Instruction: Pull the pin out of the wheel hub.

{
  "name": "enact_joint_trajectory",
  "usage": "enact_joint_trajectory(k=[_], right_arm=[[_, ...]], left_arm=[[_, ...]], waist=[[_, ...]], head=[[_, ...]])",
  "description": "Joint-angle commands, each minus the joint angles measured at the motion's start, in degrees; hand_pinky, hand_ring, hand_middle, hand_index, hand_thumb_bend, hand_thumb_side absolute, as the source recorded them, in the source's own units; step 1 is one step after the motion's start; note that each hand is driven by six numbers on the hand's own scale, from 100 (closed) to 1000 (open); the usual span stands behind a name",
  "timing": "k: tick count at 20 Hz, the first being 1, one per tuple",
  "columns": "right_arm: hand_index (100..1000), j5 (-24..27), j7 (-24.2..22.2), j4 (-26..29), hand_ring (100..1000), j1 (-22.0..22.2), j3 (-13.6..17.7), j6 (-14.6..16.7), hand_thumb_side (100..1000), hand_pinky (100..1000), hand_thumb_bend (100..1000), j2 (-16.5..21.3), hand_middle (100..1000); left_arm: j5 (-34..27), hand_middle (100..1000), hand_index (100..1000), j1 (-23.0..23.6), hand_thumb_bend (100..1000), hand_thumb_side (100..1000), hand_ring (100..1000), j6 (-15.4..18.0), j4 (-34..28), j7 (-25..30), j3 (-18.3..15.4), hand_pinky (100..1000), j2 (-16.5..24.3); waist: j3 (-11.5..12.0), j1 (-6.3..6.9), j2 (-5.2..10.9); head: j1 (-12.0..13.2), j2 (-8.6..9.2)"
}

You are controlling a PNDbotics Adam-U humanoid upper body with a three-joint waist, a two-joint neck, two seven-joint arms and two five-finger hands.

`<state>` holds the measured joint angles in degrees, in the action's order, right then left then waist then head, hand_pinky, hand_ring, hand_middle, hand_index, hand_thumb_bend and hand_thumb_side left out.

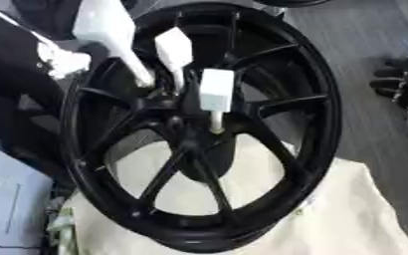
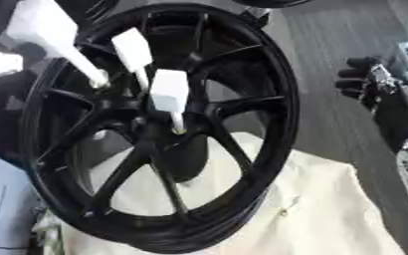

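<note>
A black spoked wheel (image 1: pixel 321 124) lies face up on a cream cloth. At its hub (image 1: pixel 203 132) a white pin (image 1: pixel 216 89) with a blocky head sticks out, its thin stem entering the hub centre. Two more white blocky pieces, one mid-sized (image 1: pixel 173 47) and one larger (image 1: pixel 112 35), rise above it toward the upper left, tapering down to the spokes. My right hand (image 2: pixel 364 82) hangs at the right edge, well clear of the wheel, with relaxed fingers pointing left and holding nothing. My left hand shows at the upper left.
The cream cloth (image 1: pixel 347 209) covers the surface under the wheel's lower half. A pale blue-white sheet or box (image 1: pixel 12 204) lies at the lower left. A dark bulk (image 1: pixel 16 89) fills the left side behind the rim. Grey floor (image 1: pixel 356 40) runs along the right.
</note>
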<state>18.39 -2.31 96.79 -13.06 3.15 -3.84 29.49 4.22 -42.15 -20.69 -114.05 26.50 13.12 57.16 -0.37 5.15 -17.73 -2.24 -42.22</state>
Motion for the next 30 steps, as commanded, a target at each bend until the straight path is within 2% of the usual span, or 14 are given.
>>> enact_joint_trajectory(k=[1,5,9,11,13,15,17,18,21,23,25,26,27,30], right_arm=[[835,0.2,0.5,0.8,769,-0.3,0.9,0.1,823,858,100,1.7,724],[835,0.2,0.9,0.8,769,0.0,1.3,0.2,823,858,100,1.9,724],[835,0.1,1.1,0.8,769,0.2,1.4,0.3,824,858,100,1.9,724],[835,0.1,1.0,0.8,769,0.2,1.3,0.3,824,858,100,1.9,724],[835,0.2,1.0,0.8,768,0.1,1.3,0.3,824,858,100,1.8,723],[835,0.2,1.0,0.8,768,0.0,1.3,0.2,825,858,100,1.8,723],[835,0.2,0.9,0.7,768,-0.1,1.2,0.2,825,858,100,1.7,723],[835,0.2,0.9,0.7,768,-0.1,1.2,0.2,824,858,100,1.7,723],[835,0.3,0.9,0.7,768,-0.1,1.2,0.2,825,858,100,1.8,723],[835,0.3,0.8,0.7,768,-0.1,1.2,0.1,825,858,100,1.8,723],[835,0.3,0.8,0.7,768,-0.1,1.1,0.1,826,858,100,1.8,723],[835,0.3,0.8,0.7,767,-0.1,1.1,0.1,825,858,100,1.8,722],[835,0.3,0.8,0.7,767,-0.1,1.1,0.1,824,858,100,1.8,722],[835,0.4,1.0,0.7,767,-0.1,1.2,0.1,823,858,100,1.7,722]], left_arm=[[-1.6,311,429,5.2,100,209,367,-0.8,-0.5,-8.0,-8.2,513,4.0],[-1.0,325,445,14.6,100,208,383,-4.0,0.6,-15.0,-14.3,532,4.2],[2.2,343,464,19.2,100,200,398,-4.5,6.9,-16.5,-16.1,547,2.8],[3.6,417,541,20.2,100,189,459,-4.0,10.3,-15.5,-15.8,592,2.4],[5.0,574,716,20.8,100,176,601,-2.8,13.0,-12.9,-14.9,705,1.8],[7.0,751,868,21.1,221,410,770,-1.0,15.0,-8.9,-14.0,834,1.4],[9.5,792,904,21.1,341,587,808,0.9,16.8,-5.3,-13.7,880,1.2],[10.4,795,908,20.9,381,660,811,1.6,17.7,-4.1,-13.7,882,1.0],[11.9,789,904,20.2,346,707,806,2.9,19.2,-2.5,-13.8,875,0.7],[11.3,782,898,19.7,275,700,800,3.3,19.2,-2.5,-13.8,864,0.3],[10.1,766,882,19.2,100,669,786,3.0,18.9,-2.7,-13.5,845,0.0],[8.8,741,863,18.7,100,636,765,2.6,18.6,-3.1,-13.5,822,-0.4],[6.8,707,839,18.2,100,672,736,2.1,18.2,-4.2,-13.5,782,-1.0],[-3.6,657,778,16.4,100,640,693,1.6,15.8,-11.1,-13.8,725,-3.6]], waist=[[0.3,-0.25,0.71],[0.8,-0.18,0.63],[1.0,-0.27,0.62],[0.9,-0.30,0.61],[0.8,-0.34,0.59],[0.7,-0.37,0.55],[0.6,-0.38,0.55],[0.6,-0.38,0.56],[0.5,-0.37,0.60],[0.5,-0.36,0.62],[0.6,-0.38,0.65],[0.6,-0.39,0.67],[0.7,-0.42,0.69],[0.7,-0.53,0.74]], head=[[-0.5,0.51],[-0.9,0.44],[-1.2,0.47],[-1.1,0.46],[-0.9,0.46],[-0.7,0.40],[-0.6,0.36],[-0.5,0.33],[-0.4,0.33],[-0.4,0.31],[-0.3,0.25],[-0.3,0.24],[-0.2,0.27],[-0.2,0.36]])
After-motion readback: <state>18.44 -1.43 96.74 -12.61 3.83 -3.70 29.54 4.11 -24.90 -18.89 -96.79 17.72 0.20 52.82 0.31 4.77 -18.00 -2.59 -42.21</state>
